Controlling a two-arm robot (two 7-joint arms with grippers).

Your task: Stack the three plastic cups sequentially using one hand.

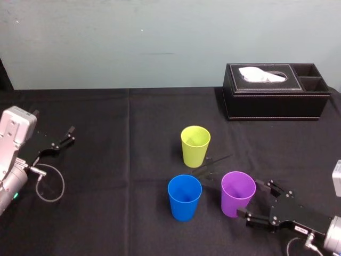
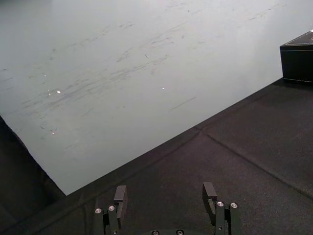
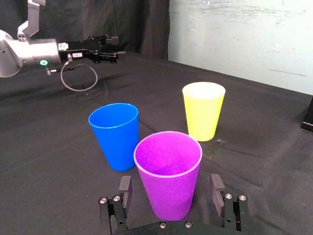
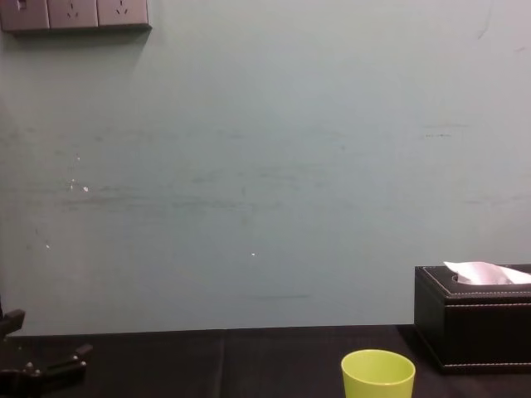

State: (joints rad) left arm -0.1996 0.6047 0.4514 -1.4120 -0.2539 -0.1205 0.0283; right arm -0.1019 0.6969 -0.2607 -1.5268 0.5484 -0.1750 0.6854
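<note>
Black cloth table (image 1: 106, 213), pale wall (image 1: 160, 42) behind, tissue box (image 1: 274, 90) far right. Three cups upright and apart, none nested: lime-green cup (image 1: 195, 145) farthest back, blue cup (image 1: 185, 197) near-left of it, purple cup (image 1: 237, 193) near-right. Right gripper (image 1: 249, 199) straddles the purple cup low down, fingers wide apart (a gap shows each side, so no grip). Left gripper (image 1: 68, 136) hangs at the table's left edge, fingers spread, holding nothing.

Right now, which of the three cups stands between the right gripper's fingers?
The purple cup: it stands between the open fingers of the right gripper. The blue cup and lime-green cup stand farther off, outside the fingers.
</note>
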